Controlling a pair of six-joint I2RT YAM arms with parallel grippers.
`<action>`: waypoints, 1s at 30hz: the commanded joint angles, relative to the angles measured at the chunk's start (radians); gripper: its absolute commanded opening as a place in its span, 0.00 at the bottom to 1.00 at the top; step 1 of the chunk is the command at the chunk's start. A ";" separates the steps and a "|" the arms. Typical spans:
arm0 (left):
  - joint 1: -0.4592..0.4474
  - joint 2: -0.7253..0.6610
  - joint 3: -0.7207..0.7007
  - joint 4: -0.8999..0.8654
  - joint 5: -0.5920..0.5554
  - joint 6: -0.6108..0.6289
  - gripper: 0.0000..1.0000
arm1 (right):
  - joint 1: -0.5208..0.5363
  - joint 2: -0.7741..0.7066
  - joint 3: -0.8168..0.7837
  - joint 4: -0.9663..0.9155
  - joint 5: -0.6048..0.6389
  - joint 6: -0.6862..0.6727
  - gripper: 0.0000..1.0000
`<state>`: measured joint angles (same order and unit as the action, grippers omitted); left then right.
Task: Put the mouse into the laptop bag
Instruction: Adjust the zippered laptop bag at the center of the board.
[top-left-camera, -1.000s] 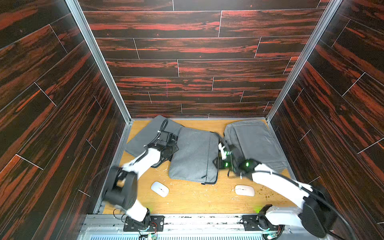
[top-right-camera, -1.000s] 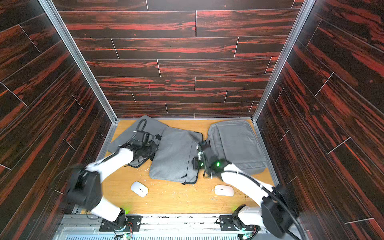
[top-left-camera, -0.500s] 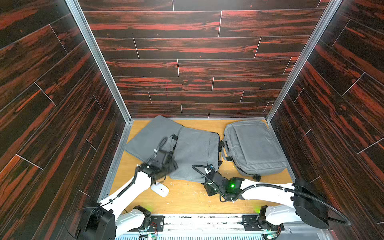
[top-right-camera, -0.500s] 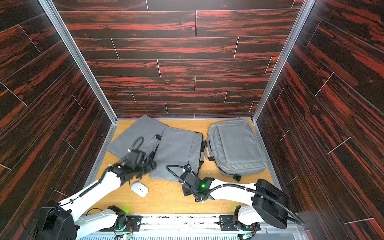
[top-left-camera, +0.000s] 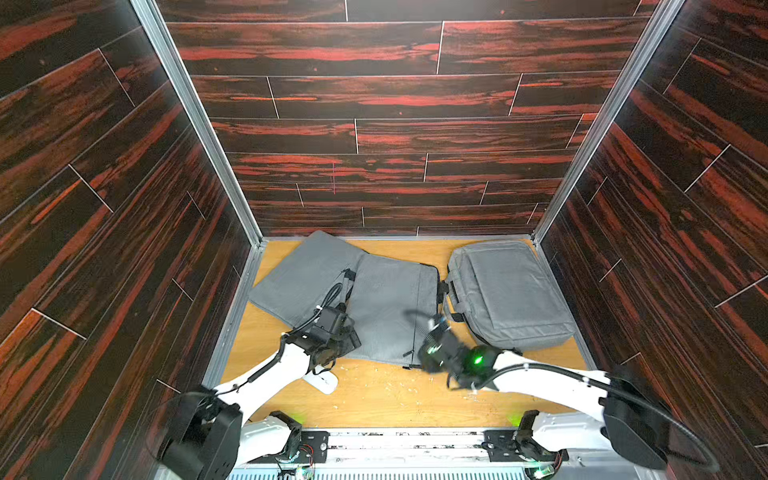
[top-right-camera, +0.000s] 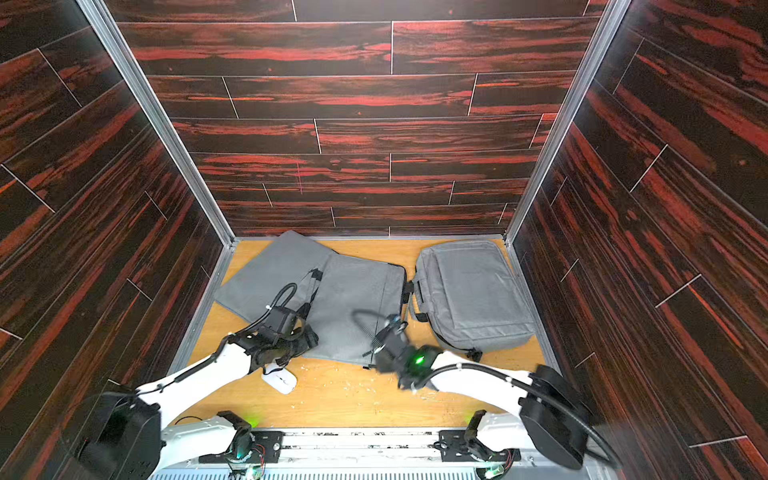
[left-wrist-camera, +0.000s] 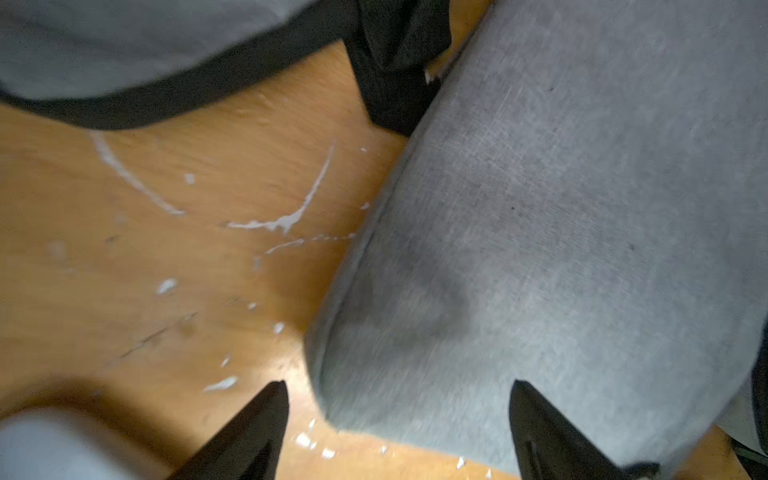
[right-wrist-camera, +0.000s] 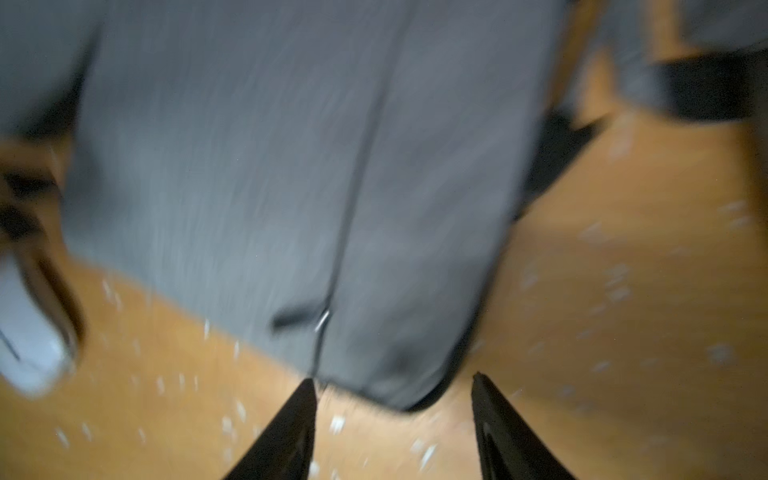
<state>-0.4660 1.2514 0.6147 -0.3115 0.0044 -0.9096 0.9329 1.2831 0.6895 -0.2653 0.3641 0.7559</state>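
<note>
A white mouse (top-left-camera: 323, 381) (top-right-camera: 280, 380) lies on the wooden floor near the front, half under my left forearm. It shows blurred in the right wrist view (right-wrist-camera: 29, 345). The middle grey laptop bag (top-left-camera: 390, 307) (top-right-camera: 353, 307) lies flat, its zipper (right-wrist-camera: 332, 257) running to the near edge. My left gripper (top-left-camera: 341, 340) (left-wrist-camera: 399, 382) hovers open and empty over that bag's near left corner (left-wrist-camera: 540, 249). My right gripper (top-left-camera: 428, 353) (right-wrist-camera: 394, 377), motion-blurred, is open and empty at the bag's near right corner.
A flat grey bag (top-left-camera: 303, 274) lies at the back left, partly under the middle one. A fuller grey bag (top-left-camera: 507, 291) with handles sits at the back right. Dark wood-pattern walls close in three sides. The scuffed wooden floor (top-left-camera: 382, 399) shows between the arms.
Both arms pulled back from the bags' far handles to the middle bag's near corners, and both sets of jaws opened wider. A second mouse at front right is now covered by my right arm.
</note>
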 joint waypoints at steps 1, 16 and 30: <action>-0.003 0.038 -0.024 0.059 0.014 -0.009 0.87 | -0.120 -0.025 -0.024 0.056 -0.126 -0.046 0.62; -0.001 0.187 0.023 0.108 0.038 0.011 0.70 | -0.411 0.377 0.207 0.270 -0.396 -0.170 0.58; 0.000 0.188 0.173 0.018 0.039 0.064 0.00 | -0.444 0.419 0.217 0.386 -0.556 -0.123 0.00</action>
<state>-0.4641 1.4654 0.7185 -0.2749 0.0463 -0.8738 0.4736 1.7222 0.8948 0.0952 -0.0952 0.6228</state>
